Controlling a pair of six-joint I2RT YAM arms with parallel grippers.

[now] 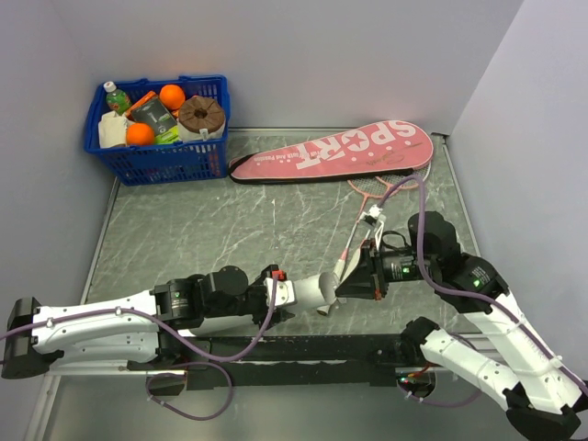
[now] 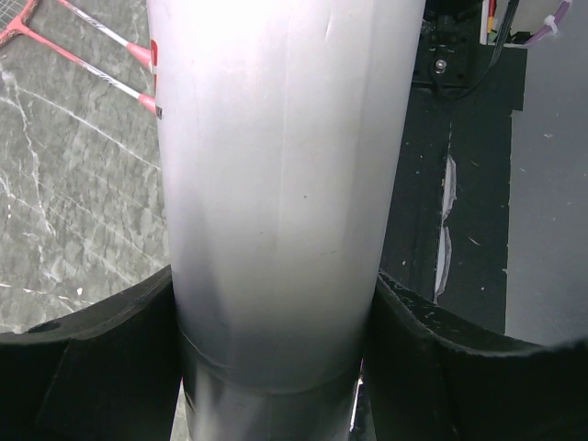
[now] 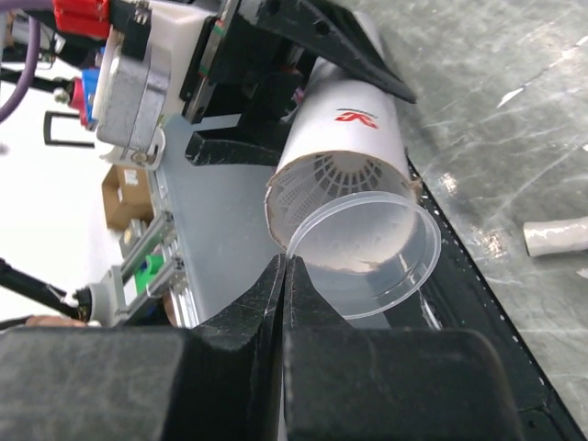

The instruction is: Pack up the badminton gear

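Left claw (image 2: 276, 354) is clamped tight around the long white cardboard tube (image 2: 285, 184), holding it low over the near edge of the grey marbled bench (image 1: 211, 230). The right claw (image 3: 285, 303) pinches the rim of a clear round plastic cap (image 3: 367, 253), tilted against the tube's open mouth, where a white lattice shuttlecock (image 3: 322, 179) shows inside. The pink racket-shaped "SPORT" case (image 1: 340, 152) lies at the far side, two thin rackets (image 1: 377, 188) against it.

Basket (image 1: 156, 138) sits in the back left corner of the table (image 1: 202, 230), and the case (image 1: 335, 152) lies along the back edge to its right. Rackets (image 1: 377, 188) are just in front of the case's right end. Tube (image 1: 312, 292) is front middle, clamped in the left gripper (image 2: 276, 358), with the cap (image 3: 367, 253) at its right end, pinched by the right gripper (image 3: 283, 276).
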